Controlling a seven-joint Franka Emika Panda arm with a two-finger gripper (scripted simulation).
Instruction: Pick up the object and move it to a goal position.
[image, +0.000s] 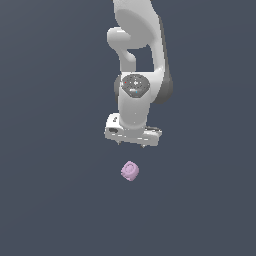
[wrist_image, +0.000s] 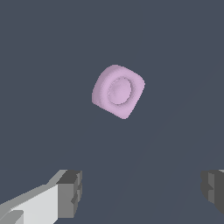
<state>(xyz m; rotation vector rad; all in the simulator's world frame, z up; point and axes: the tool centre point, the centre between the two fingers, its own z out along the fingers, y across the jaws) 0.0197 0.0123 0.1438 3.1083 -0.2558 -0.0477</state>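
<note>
Exterior view: white Panda arm hangs down from the top of frame, its white parallel-jaw gripper (image: 132, 143) pointing down and holding nothing. The small pale pink-lilac rounded blob with a swirled face, the object (image: 130, 171), sits clear of the fingertips, just beyond them and roughly in line with the gap, no contact. Fingertips are tiny in this view; can't read the spread from here. No goal marker visible, so the target position is unknown from these frames. Wrist view: the gripper (wrist_image: 140, 192) is spread wide, one grey finger pad (wrist_image: 70, 194) at one side of the frame and the other pad at the opposite edge, nothing between them. The object (wrist_image: 118, 91) looks like a soft-cornered square with a raised round centre, rotated a bit off the jaw axis, and it lies ahead of the line joining the pads, not on it. Judgement: approach phase, grasp not yet made. To do it well, shift the hand until the blob sits on the pad line, maybe yaw to meet two flat-ish sides rather than corners, then descend straight and close. It's small and rounded, so an off-centre pinch could squirt it out. Room: plain dark blue-grey surface all round, no edges, walls or other items in either view, so lateral moves look unobstructed.
</note>
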